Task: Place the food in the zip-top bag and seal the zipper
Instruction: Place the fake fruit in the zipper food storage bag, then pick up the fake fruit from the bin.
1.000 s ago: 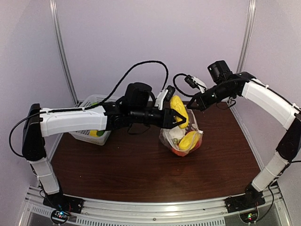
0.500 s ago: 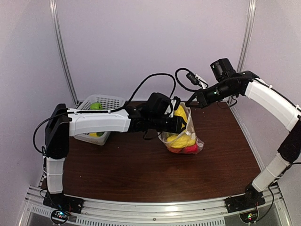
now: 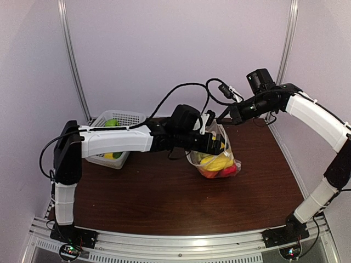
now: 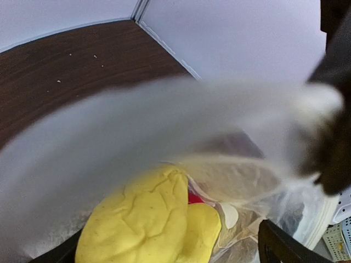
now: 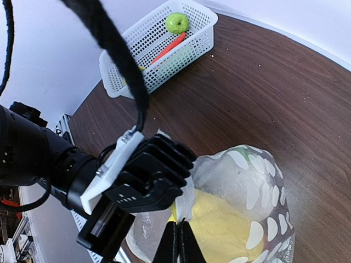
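Observation:
The zip-top bag [image 3: 218, 162], clear with white dots, stands at mid table with its mouth open upward. My right gripper [image 5: 178, 238] is shut on the white mouth-edge strip [image 5: 185, 205] and holds that side up; the zipper is unsealed. My left gripper [image 3: 219, 145] reaches into the mouth, open, with one black finger [image 4: 285, 246] showing at the lower right. Below it, yellow food [image 4: 142, 219] lies loose inside the bag on top of a red piece [image 3: 228, 171]. A blurred fold of bag film [image 4: 164, 126] crosses the left wrist view.
A white mesh basket [image 3: 127, 116] stands at the back left, holding a green fruit [image 5: 177, 22] and an orange carrot-like piece [image 5: 170, 48]. Side rails and walls enclose the table. My left arm's cable [image 5: 118, 60] arcs above the bag.
My left arm reached forward into the bag's mouth, its gripper opened, and the yellow food it carried now lies inside the bag. My right gripper stayed shut on the edge.

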Available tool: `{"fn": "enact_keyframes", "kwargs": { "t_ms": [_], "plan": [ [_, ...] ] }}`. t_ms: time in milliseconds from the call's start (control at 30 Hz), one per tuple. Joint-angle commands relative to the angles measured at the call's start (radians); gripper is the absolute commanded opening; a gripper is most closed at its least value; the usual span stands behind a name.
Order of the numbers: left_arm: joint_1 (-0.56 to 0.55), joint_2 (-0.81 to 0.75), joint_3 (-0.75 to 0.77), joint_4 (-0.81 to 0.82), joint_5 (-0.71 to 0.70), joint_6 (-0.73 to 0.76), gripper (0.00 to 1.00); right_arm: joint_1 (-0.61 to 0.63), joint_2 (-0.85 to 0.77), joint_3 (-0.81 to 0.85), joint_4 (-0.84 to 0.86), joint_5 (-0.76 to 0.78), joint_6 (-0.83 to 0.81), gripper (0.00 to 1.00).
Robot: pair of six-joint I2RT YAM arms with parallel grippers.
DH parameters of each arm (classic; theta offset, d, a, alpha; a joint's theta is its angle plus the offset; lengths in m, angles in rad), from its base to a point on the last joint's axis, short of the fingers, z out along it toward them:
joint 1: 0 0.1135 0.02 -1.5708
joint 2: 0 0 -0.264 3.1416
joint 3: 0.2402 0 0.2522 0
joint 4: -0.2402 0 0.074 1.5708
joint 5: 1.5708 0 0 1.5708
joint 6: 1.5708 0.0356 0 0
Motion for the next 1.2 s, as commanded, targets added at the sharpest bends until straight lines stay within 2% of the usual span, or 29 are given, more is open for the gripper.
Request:
{"fn": "enact_keyframes", "kwargs": {
  "t_ms": [0, 167, 300, 367, 433, 500, 567, 733, 800, 900, 1067, 1167],
  "plan": [
    [0.017, -0.097, 0.065, -0.060, -0.006, 0.062, 0.98, -0.012, -0.038, 0.002, 0.075, -0.060, 0.000, 0.00],
    [0.040, -0.180, 0.082, -0.142, -0.028, 0.097, 0.98, -0.023, -0.045, -0.005, 0.082, -0.066, 0.002, 0.00],
    [0.061, -0.264, 0.088, -0.166, 0.040, 0.107, 0.98, -0.027, -0.041, -0.011, 0.092, -0.073, 0.003, 0.00],
    [0.069, -0.314, 0.087, -0.238, -0.008, 0.134, 0.98, -0.029, -0.040, -0.010, 0.094, -0.071, 0.003, 0.00],
    [0.093, -0.368, 0.065, -0.381, -0.123, 0.154, 0.98, -0.031, -0.043, -0.008, 0.092, -0.070, -0.002, 0.00],
    [0.143, -0.424, 0.012, -0.512, -0.250, 0.149, 0.97, -0.029, -0.047, -0.011, 0.092, -0.068, -0.006, 0.00],
    [0.215, -0.497, -0.081, -0.604, -0.319, 0.123, 0.96, -0.031, -0.050, -0.020, 0.093, -0.066, -0.011, 0.00],
    [0.434, -0.633, -0.304, -0.753, -0.374, 0.180, 0.91, -0.031, -0.052, -0.033, 0.095, -0.061, -0.010, 0.00],
    [0.499, -0.648, -0.368, -0.775, -0.396, 0.215, 0.91, -0.031, -0.049, -0.033, 0.095, -0.062, -0.011, 0.00],
    [0.585, -0.625, -0.449, -0.768, -0.392, 0.258, 0.97, -0.031, -0.044, -0.033, 0.091, -0.060, -0.010, 0.00],
    [0.685, -0.567, -0.543, -0.653, -0.281, 0.285, 0.98, -0.031, -0.045, -0.043, 0.089, -0.055, -0.040, 0.00],
    [0.708, -0.513, -0.546, -0.602, -0.226, 0.289, 0.98, -0.031, -0.054, -0.048, 0.085, -0.049, -0.046, 0.00]
  ]
}}
